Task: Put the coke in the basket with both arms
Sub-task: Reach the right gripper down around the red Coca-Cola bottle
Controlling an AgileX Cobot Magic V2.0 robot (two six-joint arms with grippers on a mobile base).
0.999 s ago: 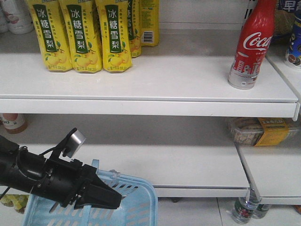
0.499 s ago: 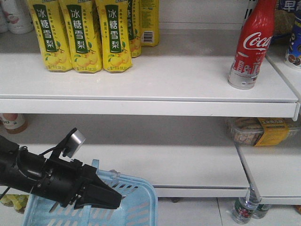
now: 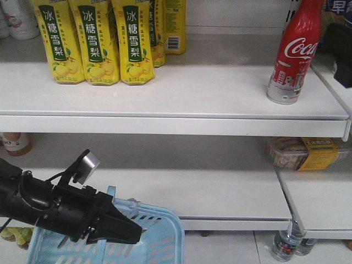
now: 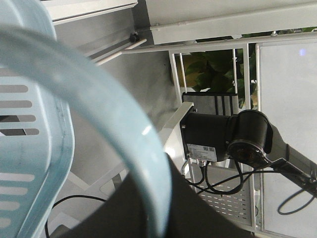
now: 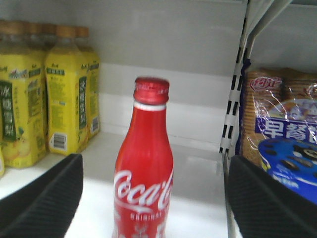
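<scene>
My right fingers [image 5: 47, 198] are spread wide either side of the coke [image 5: 143, 193], not touching it yet. It stands upright on the upper shelf [image 3: 165, 91]. What's new: my right gripper [image 3: 344, 63] just poked into the front view beside the coke, so the grab's close. That view also shows my left gripper [image 3: 129, 230], apparently clamped on the basket [image 3: 165, 245] handle, low and well apart.

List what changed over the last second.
The right tool has entered the front view at its right edge, right of the coke, open and not touching it. The coke stays upright on the upper shelf; the left tool stays shut on the basket handle, basket unmoved.
</scene>
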